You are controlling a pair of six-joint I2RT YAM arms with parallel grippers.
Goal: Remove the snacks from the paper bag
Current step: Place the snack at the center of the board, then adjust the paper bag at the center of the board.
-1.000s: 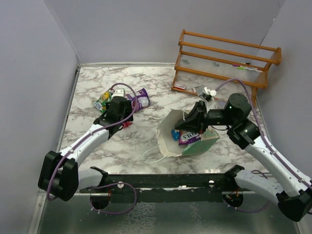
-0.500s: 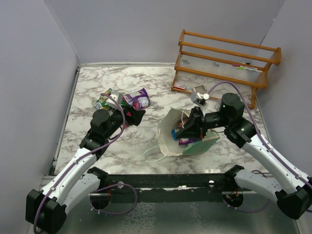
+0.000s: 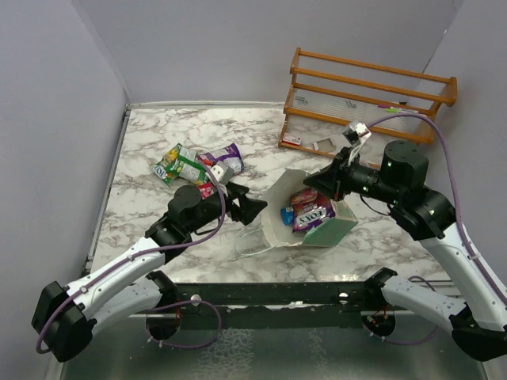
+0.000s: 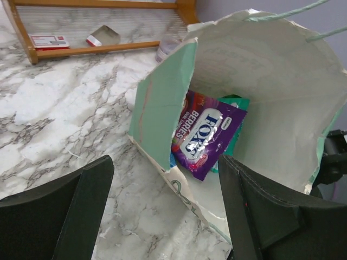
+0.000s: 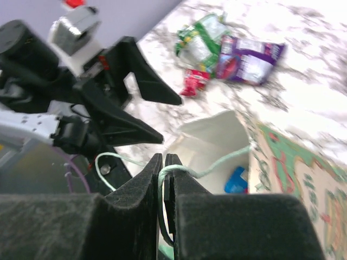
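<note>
The mint-green paper bag (image 3: 326, 230) lies on its side at centre right, its white-lined mouth facing left. Inside it lie a purple packet (image 3: 311, 212) and a blue one (image 3: 287, 215). My right gripper (image 3: 317, 184) is shut on the bag's thin cord handle (image 5: 217, 162) above the mouth. My left gripper (image 3: 255, 202) is open and empty just left of the mouth. In the left wrist view the purple packet (image 4: 203, 138) lies on a green one (image 4: 236, 103) inside the bag (image 4: 271, 76), ahead of the left gripper (image 4: 162, 216). Green (image 3: 181, 164), purple (image 3: 224, 161) and red (image 3: 207, 188) snacks lie on the table.
A wooden slatted rack (image 3: 368, 95) stands at the back right, with small white-and-red cards (image 3: 291, 141) on its lower shelf. The other cord handle (image 3: 249, 245) trails on the marble in front of the bag. Grey walls close in left and right.
My left arm has left the snack pile and swung right to the bag's mouth. My right gripper has moved back and right above the bag, holding the cord handle; the mouth now stands wider.
</note>
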